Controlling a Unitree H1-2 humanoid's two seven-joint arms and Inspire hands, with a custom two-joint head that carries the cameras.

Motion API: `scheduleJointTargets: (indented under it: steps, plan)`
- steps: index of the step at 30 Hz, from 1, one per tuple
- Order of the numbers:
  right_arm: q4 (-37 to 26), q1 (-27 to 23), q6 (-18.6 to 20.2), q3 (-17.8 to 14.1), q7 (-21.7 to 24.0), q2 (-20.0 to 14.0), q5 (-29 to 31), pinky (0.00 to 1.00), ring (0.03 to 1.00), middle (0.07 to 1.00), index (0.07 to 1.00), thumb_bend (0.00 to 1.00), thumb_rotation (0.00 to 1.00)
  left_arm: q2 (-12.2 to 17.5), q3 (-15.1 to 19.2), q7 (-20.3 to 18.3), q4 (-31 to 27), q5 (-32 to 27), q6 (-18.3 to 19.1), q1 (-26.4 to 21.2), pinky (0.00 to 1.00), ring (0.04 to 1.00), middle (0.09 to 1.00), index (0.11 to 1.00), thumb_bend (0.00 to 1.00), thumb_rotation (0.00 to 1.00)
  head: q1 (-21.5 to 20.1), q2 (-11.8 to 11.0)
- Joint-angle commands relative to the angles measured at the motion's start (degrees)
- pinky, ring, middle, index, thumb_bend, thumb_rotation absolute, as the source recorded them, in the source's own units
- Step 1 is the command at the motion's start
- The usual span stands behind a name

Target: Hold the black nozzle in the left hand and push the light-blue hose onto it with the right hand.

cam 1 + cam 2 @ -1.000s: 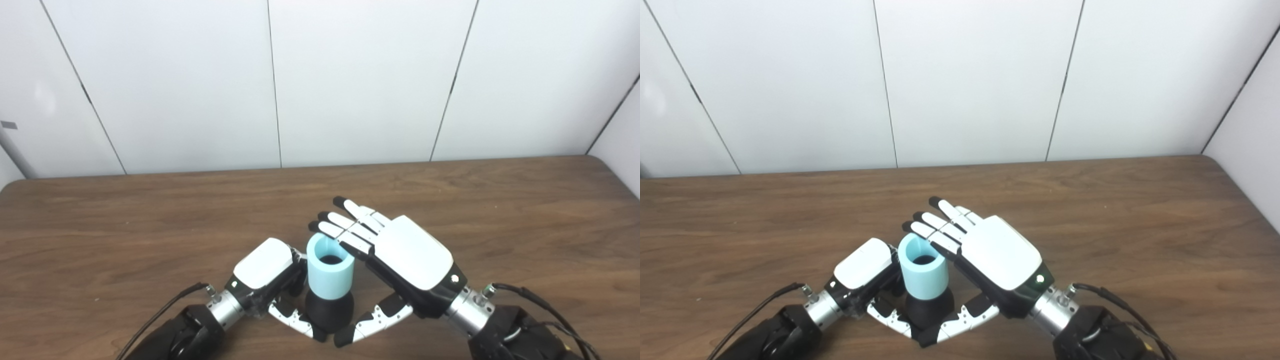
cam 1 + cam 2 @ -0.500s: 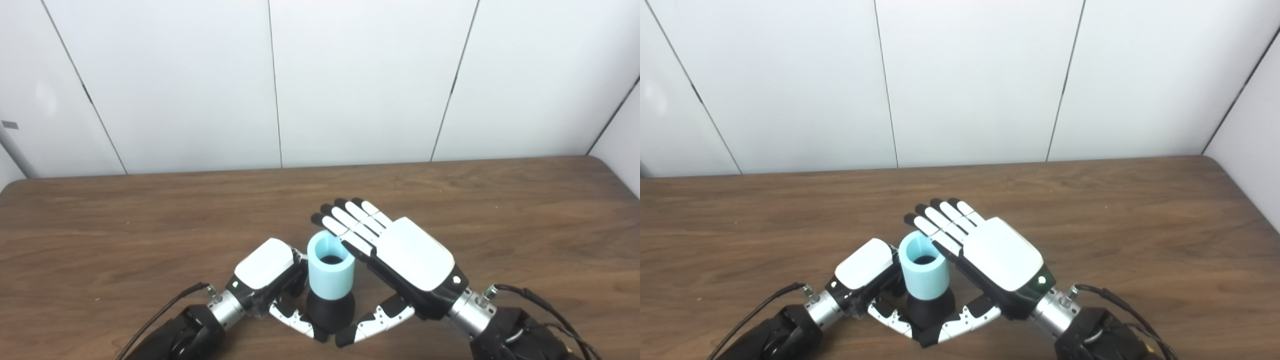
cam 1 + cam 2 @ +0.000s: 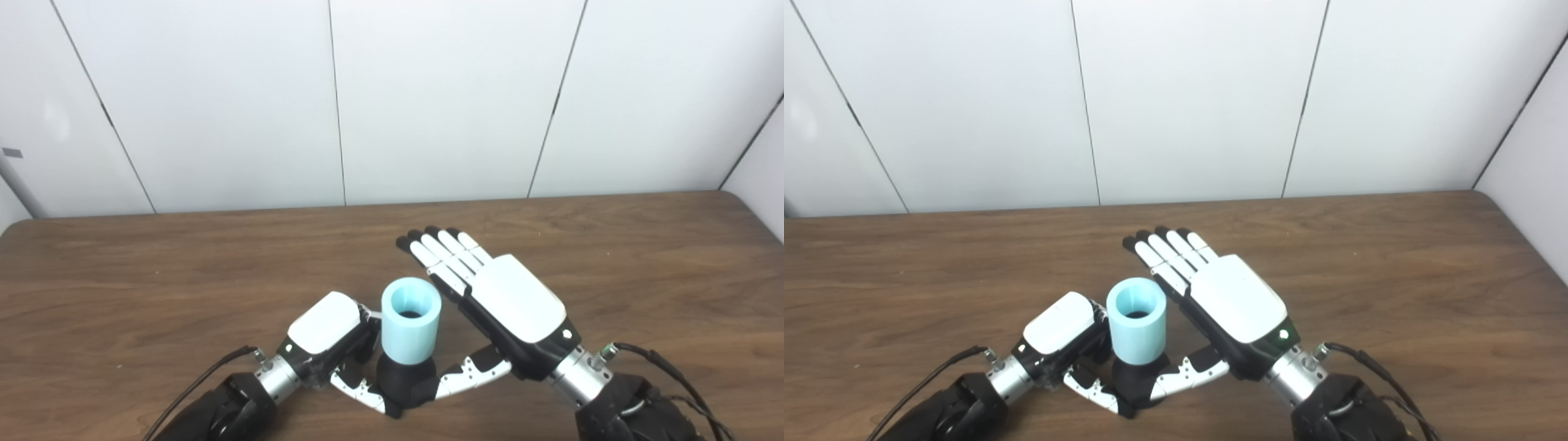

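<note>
The light-blue hose (image 3: 410,327) stands upright as a short tube seated on the black nozzle (image 3: 404,383), near the table's front edge. My left hand (image 3: 324,343) is shut on the nozzle's base from the left, its thumb curling under the front. My right hand (image 3: 496,300) is open just right of the hose, fingers straight and pointing away toward the wall, a small gap between them and the tube. Its thumb reaches in low against the nozzle's right side.
The brown wooden table (image 3: 612,257) stretches wide on both sides. White wall panels (image 3: 429,92) rise behind its far edge. Black cables (image 3: 202,380) trail from both wrists at the bottom.
My right hand has drawn away from the hose to the right and back, its fingers straightening and closing together. The hose has come a little more upright. My left hand has kept its hold.
</note>
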Motion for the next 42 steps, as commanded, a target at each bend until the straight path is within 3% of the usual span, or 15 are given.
scheduleJointTargets:
  steps: [1,10,15,31,42]
  plan:
    - [-2.9,-1.6,-1.5,-0.8,-2.2,0.0,1.4,1.00,1.000,1.000,1.000,0.97,0.96,-0.8,-2.9,-0.7,3.3,0.6,0.1,4.2,0.17,0.232,0.392,0.501,0.52,0.00,0.0,0.0]
    - [-8.0,-2.2,-2.6,-0.9,-1.4,0.3,4.8,1.00,1.000,1.000,1.000,0.98,0.95,-0.9,-2.5,-1.3,3.3,0.8,0.1,4.2,0.18,0.247,0.399,0.505,0.52,0.00,0.0,0.0]
    - [-9.8,-1.2,-4.1,0.1,-0.4,-0.1,5.9,1.00,1.000,0.976,0.952,0.96,0.97,-1.0,-2.4,-1.3,3.4,0.8,0.1,4.3,0.17,0.235,0.394,0.502,0.52,0.00,-0.1,0.1]
    - [-7.1,0.0,-4.3,1.0,4.0,-0.5,3.1,1.00,1.000,0.946,0.917,0.95,0.93,-0.9,-2.7,-1.2,3.4,0.4,0.1,4.1,0.17,0.229,0.392,0.500,0.52,0.00,0.1,0.2]
    - [-5.4,-0.8,-5.2,-0.1,2.7,-0.1,1.6,1.00,1.000,0.965,0.950,0.96,0.95,-0.9,-2.5,-1.4,3.3,0.4,0.1,4.3,0.16,0.224,0.391,0.498,0.52,0.00,0.2,0.2]
